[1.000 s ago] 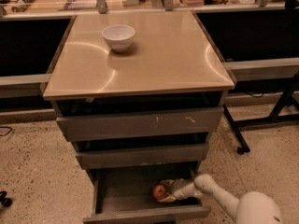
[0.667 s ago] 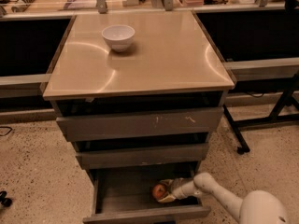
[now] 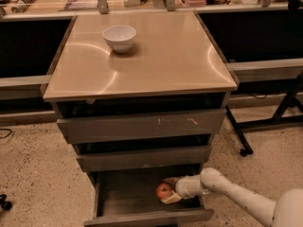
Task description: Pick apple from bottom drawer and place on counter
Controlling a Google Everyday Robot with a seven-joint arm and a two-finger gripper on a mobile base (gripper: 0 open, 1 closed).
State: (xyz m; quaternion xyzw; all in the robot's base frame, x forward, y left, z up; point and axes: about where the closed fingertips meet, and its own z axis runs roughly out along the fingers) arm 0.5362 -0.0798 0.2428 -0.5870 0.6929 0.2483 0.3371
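The small red apple (image 3: pixel 163 190) lies inside the open bottom drawer (image 3: pixel 142 217), right of its middle. My gripper (image 3: pixel 168 190) reaches into the drawer from the right on a pale arm (image 3: pixel 227 188). Its fingers (image 3: pixel 171 199) sit above and below the apple and are closed on it. The tan counter (image 3: pixel 156 56) tops the cabinet above.
A white bowl (image 3: pixel 119 37) stands on the counter's back left. Two shallower grey drawers (image 3: pixel 142 126) stick out slightly above the bottom one. A workbench (image 3: pixel 57 1) with clutter runs behind. A black table leg (image 3: pixel 239 136) stands on the floor at right.
Almost nothing else has moved; the gripper stays at the apple in the bottom drawer but has risen and closed further.
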